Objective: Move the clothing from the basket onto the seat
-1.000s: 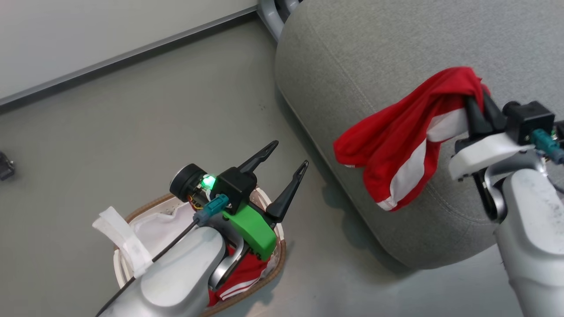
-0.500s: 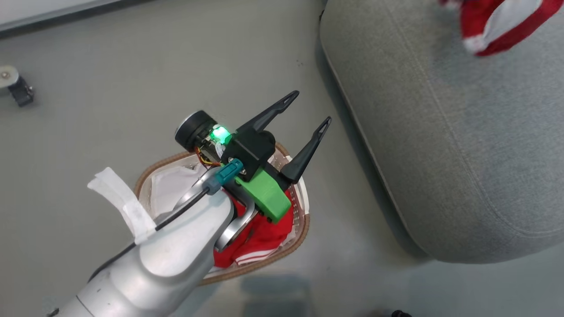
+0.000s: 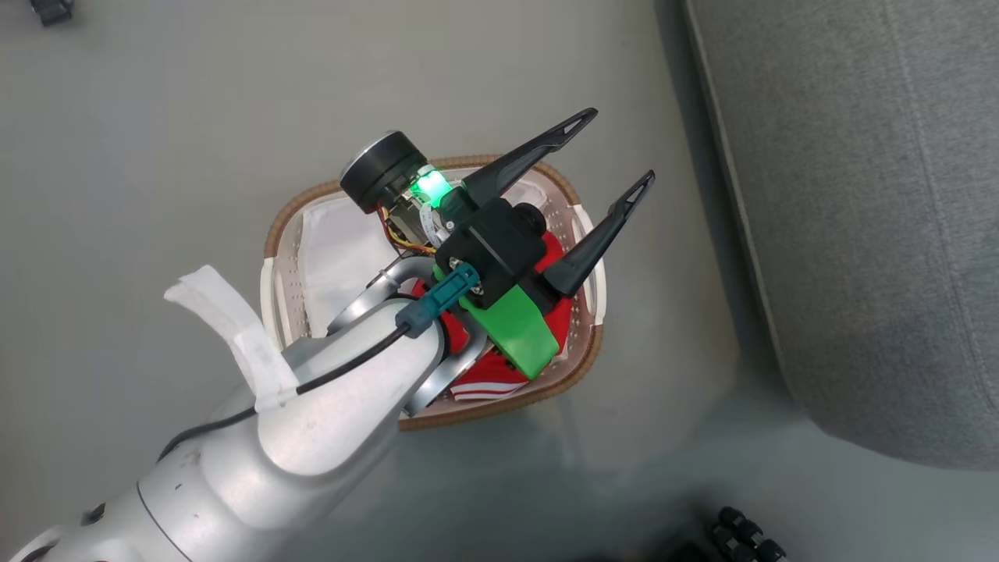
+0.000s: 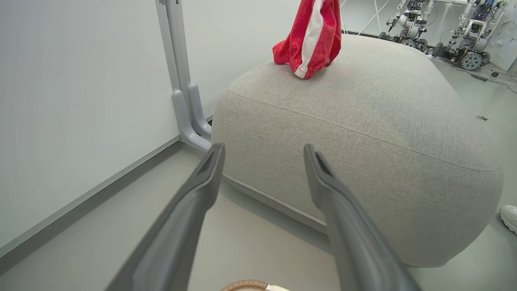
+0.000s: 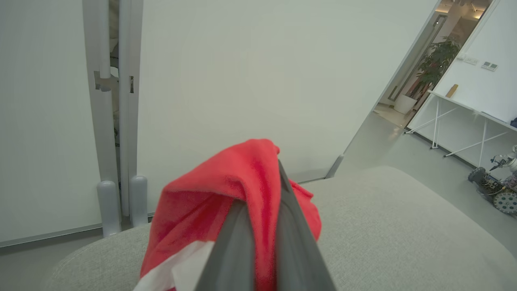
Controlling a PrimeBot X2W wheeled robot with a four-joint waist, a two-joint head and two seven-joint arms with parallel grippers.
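Observation:
My left gripper [image 3: 616, 148] stands open and empty over the white lattice basket [image 3: 312, 195] with the brown rim, on the floor. Inside it lies a red garment with white stripes [image 3: 488, 382], partly under my wrist, beside a white liner sheet [image 3: 335, 250]. To the right is the grey seat [image 3: 858, 195]. In the left wrist view my open gripper [image 4: 263, 149] points at the seat [image 4: 363, 121], where the other red and white garment [image 4: 311, 36] hangs with its lower edge at the seat top. My right gripper [image 5: 262, 190] is shut on that garment [image 5: 242, 178] above the seat [image 5: 383, 226].
A grey metal post [image 4: 181, 81] stands by the wall left of the seat. Other robots [image 4: 464, 32] are parked at the back. A white shoe [image 4: 509, 216] shows at the seat's right. Black wheels [image 3: 741, 531] sit on the floor near me.
The head camera has tilted down towards the basket, so the right gripper and its garment have left that view. My left gripper stays open over the basket.

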